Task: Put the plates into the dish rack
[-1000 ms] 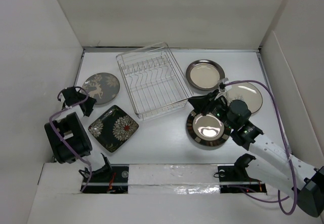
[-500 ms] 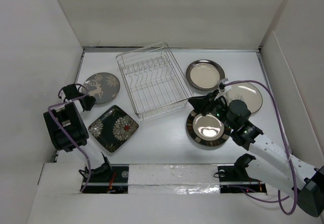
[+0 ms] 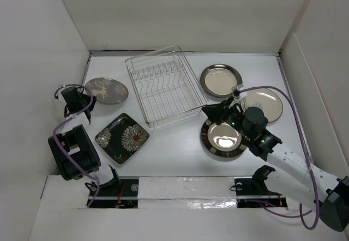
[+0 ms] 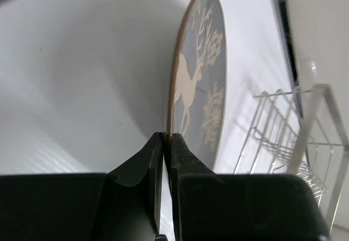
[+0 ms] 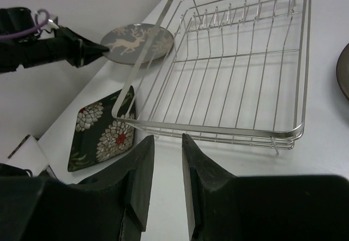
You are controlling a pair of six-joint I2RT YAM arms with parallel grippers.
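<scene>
My left gripper (image 3: 86,100) is shut on the near rim of the grey patterned plate (image 3: 107,90). That plate is tilted, with its gripped edge raised off the table. In the left wrist view the fingers (image 4: 168,137) pinch the plate (image 4: 199,83) edge-on. The dish rack (image 3: 152,54) stands just right of it. My right gripper (image 3: 210,110) is open and empty by the rack's front corner (image 5: 218,127), above a brown-rimmed plate (image 3: 222,137). One more brown-rimmed plate and a cream plate lie behind it. The black floral plate (image 3: 122,137) lies flat in front of the rack.
White walls close in the table on the left, back and right. The left wall stands close behind my left gripper. A purple cable loops over each arm.
The left gripper has closed on the grey plate's rim and lifted that edge, so the plate now tilts and sits farther back. The right arm has barely moved.
</scene>
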